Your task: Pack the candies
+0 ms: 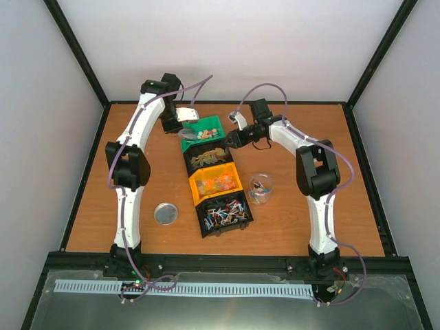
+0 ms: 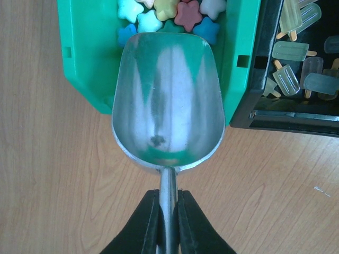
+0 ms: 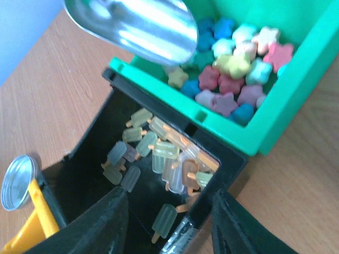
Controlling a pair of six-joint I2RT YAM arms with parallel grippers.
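Observation:
Four bins in a row hold the candies: pastel stars in the green bin, pale popsicle shapes in a black bin, orange-yellow ones in the yellow bin, and red-blue-white ones in the near black bin. My left gripper is shut on the handle of an empty silver scoop, whose bowl hangs over the green bin's left rim. My right gripper stands open astride a corner wall of the popsicle bin, one finger inside and one outside.
A clear plastic cup with a few candies stands right of the yellow bin. A round silver lid lies left of the bins. Black frame posts and white walls ring the wooden table.

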